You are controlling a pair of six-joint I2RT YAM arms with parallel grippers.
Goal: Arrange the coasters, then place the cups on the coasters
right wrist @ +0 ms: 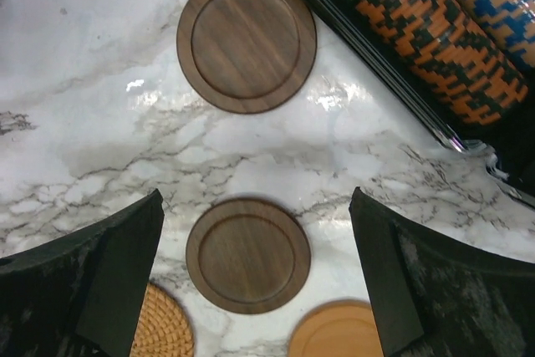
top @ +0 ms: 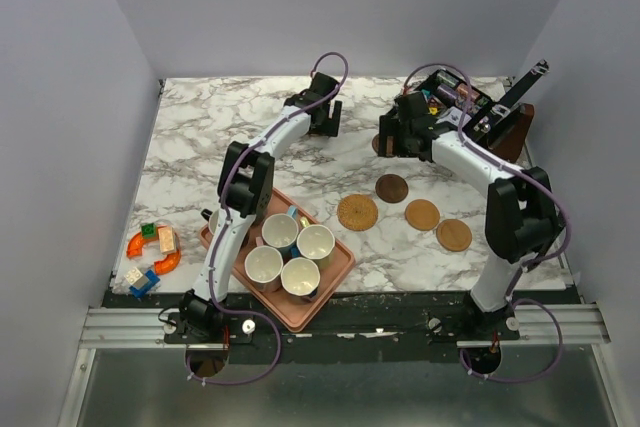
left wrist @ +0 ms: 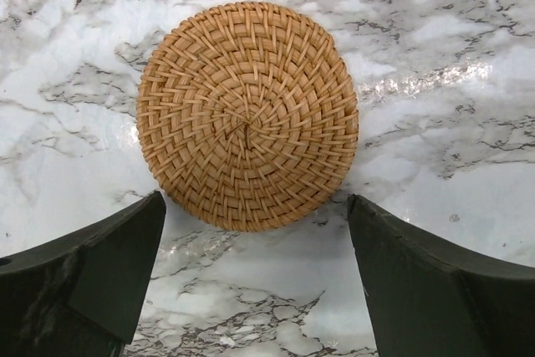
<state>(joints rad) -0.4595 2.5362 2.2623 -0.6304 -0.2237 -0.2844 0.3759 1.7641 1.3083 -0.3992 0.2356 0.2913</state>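
Six coasters, all flat on the marble table [top: 200,137].

- One woven coaster [left wrist: 247,114] lies alone just beyond the left gripper [left wrist: 255,236], at the far middle of the table. The fingers are spread wide and hold nothing.
- The right gripper [right wrist: 255,206], also spread and empty, hangs over two dark wooden discs.
- The far dark coaster [right wrist: 247,39] lies beside a black box of patterned rolls [right wrist: 435,31]. The near dark coaster [right wrist: 248,255] shows between the fingers, lower down.
- Nearer the arm bases are a second woven coaster [top: 357,212], a tan coaster [top: 422,214] and a brown coaster [top: 453,235].
- Four cream-lined cups [top: 281,233] are visible on a salmon tray [top: 338,269] by the left arm, none on a coaster.
- Toy blocks [top: 150,252] sit at the near left corner.
- Plain pale walls [top: 350,7] enclose three sides.
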